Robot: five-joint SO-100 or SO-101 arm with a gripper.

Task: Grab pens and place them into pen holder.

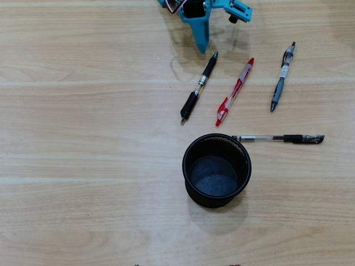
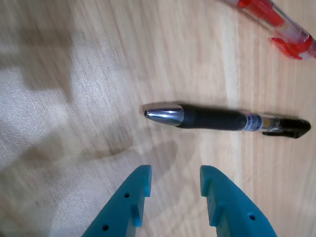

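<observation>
Four pens lie on the wooden table in the overhead view: a black and clear pen (image 1: 198, 87), a red and clear pen (image 1: 235, 91), a grey and black pen (image 1: 282, 77) and a clear pen with a black end (image 1: 277, 138). The last one lies level, just right of the round black mesh pen holder (image 1: 185, 160), which stands upright with nothing inside. My teal gripper (image 1: 204, 47) hangs at the top edge, just above the black pen's upper end. In the wrist view my gripper (image 2: 174, 173) is open and holds nothing. It hovers short of the black pen (image 2: 222, 120); the red pen (image 2: 274, 19) is at the top right.
Light wood-grain tabletop (image 1: 83, 138) stretches bare to the left of the pens and holder. The arm's teal body and wiring (image 1: 222, 8) sit at the top edge of the overhead view.
</observation>
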